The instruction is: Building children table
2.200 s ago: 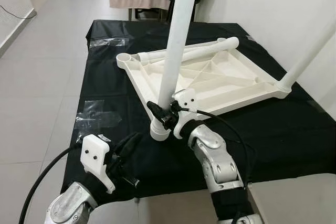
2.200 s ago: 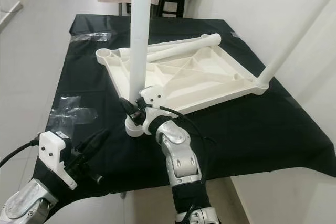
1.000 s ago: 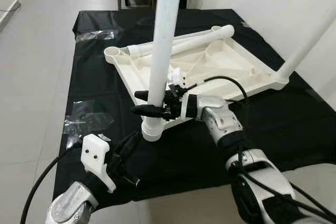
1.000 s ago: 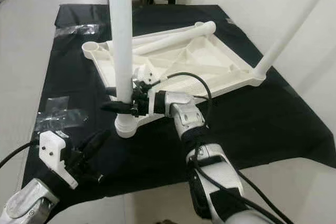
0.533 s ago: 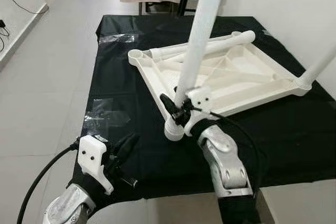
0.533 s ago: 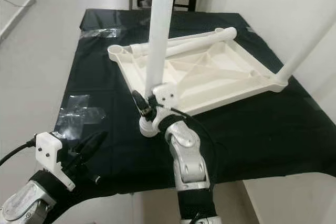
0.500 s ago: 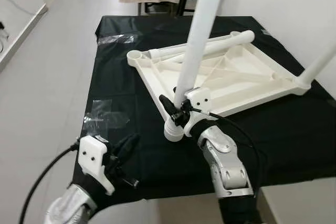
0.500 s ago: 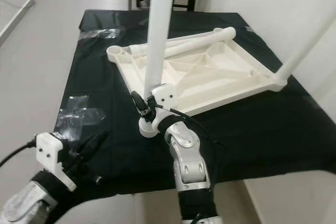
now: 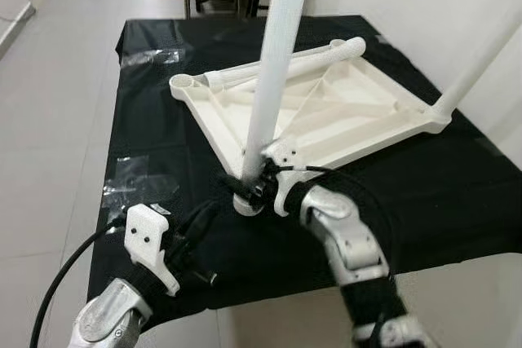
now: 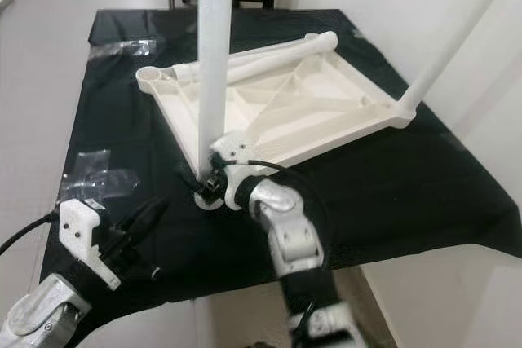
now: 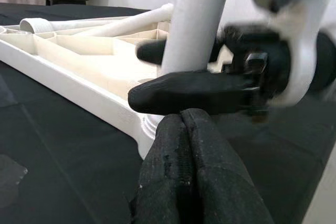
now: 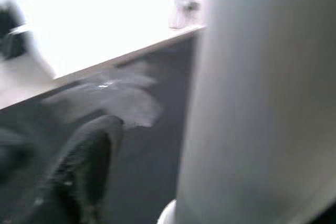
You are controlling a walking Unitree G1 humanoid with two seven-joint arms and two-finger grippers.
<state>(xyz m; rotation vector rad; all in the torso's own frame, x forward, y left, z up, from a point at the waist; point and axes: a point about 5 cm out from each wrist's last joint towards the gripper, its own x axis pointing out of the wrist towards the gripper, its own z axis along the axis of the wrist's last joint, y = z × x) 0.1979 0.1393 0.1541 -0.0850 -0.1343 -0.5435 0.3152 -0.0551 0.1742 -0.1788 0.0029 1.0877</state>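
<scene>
Tabletop (image 9: 342, 124) of white plastic lay upside down on a black cloth (image 9: 163, 132) in the middle of the frame, its ribbed underside facing up. One white leg (image 9: 273, 63) rose from the corner socket (image 9: 247, 201) at the lower centre and ran out past the top edge of the frame. A second leg (image 9: 481, 59) stood in the corner at the right and slanted away to the upper right. A third leg (image 9: 298, 63) lay flat along the far rim of the tabletop, near the empty socket (image 9: 186, 83) at the upper left corner.

The right gripper (image 9: 242, 187) sat at the base of the upright leg, just above the socket, with its black fingers (image 11: 194, 90) either side of the tube and closed around it, as the left wrist view showed. The right wrist view was blurred, with the leg (image 12: 262, 98) close and large beside one dark finger.

The left gripper (image 9: 200, 222) hovered low over the cloth at the lower left of the frame, pointing toward the socket corner and near it but not touching. Its fingers (image 11: 197, 171) were pressed together with nothing between them.

Pieces of clear tape (image 9: 134, 181) lay on the cloth at the left. A stool and a cloth-covered table stood on the tiled floor (image 9: 49, 120) at the top of the frame
</scene>
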